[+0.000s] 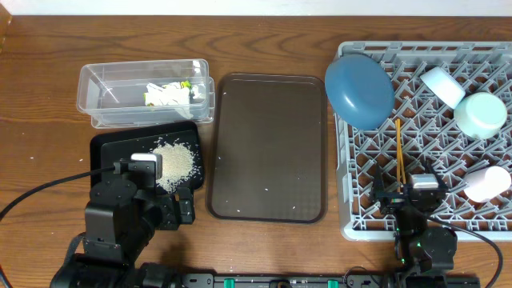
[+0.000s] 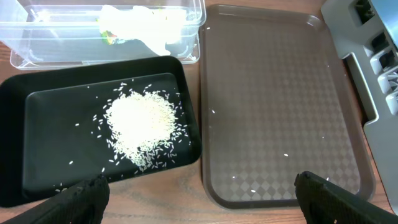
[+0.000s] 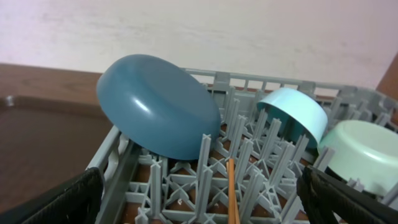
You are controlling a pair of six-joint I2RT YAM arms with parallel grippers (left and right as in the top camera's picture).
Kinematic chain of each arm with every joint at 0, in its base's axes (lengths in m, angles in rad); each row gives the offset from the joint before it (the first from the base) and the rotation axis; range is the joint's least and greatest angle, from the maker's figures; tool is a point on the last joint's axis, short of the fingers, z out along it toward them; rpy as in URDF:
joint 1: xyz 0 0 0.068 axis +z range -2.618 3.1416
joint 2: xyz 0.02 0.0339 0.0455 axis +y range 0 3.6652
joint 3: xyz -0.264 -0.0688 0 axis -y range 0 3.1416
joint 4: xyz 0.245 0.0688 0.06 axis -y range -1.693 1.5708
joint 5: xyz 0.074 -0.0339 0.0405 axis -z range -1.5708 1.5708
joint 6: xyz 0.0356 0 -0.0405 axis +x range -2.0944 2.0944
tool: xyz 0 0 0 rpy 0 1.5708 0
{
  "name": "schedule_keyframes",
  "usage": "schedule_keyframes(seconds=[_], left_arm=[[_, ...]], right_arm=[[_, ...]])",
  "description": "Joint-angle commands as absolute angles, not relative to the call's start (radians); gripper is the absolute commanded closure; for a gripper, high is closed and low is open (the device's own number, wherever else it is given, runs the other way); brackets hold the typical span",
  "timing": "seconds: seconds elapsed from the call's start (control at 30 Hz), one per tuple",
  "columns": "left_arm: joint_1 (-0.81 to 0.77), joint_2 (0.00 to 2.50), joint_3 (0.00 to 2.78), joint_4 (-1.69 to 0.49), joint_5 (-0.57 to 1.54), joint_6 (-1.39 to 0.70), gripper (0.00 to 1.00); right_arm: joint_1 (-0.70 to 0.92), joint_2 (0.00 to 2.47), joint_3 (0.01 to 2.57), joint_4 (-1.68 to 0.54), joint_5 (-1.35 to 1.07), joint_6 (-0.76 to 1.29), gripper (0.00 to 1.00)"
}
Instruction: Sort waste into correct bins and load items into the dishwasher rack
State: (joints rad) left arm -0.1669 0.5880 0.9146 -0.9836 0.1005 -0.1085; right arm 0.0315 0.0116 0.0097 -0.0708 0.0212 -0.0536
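The grey dishwasher rack [image 1: 488,218] at the right holds the dark-blue dish [image 1: 359,90], pale-blue bowl [image 1: 443,85], mint-green bowl [image 1: 482,114], pink-white cup [image 1: 488,183] and wooden chopsticks [image 1: 399,150]. The clear tub [image 1: 108,90] holds white tissue and the wrapper [image 1: 170,94]. The black tray [image 1: 112,148] holds the rice heap [image 1: 176,164]. My left gripper [image 2: 199,193] is open and empty, high over the table by the black tray [image 2: 37,162]. My right gripper [image 3: 205,196] is open and empty above the rack's front, with the chopsticks [image 3: 231,190] between its fingers' span, the dish [image 3: 158,106] ahead.
A large brown serving tray [image 1: 268,148] lies in the middle, with a few stray rice grains on it. The left arm's base sits at the table's front left, the right arm's at the front right by the rack's front edge.
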Motion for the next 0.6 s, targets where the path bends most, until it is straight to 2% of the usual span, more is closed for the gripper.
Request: schedule_keyframes(seconds=[0.0, 0.57], left_arm=[[-0.170, 0.587, 0.909, -0.982, 0.092, -0.117, 0.02], [-0.170, 0.587, 0.909, -0.982, 0.092, -0.117, 0.02]], right_arm=[[0.041, 0.005, 0.006, -0.068, 0.059, 0.007, 0.01], [0.039, 0.005, 0.006, -0.067, 0.078, -0.001, 0.01]])
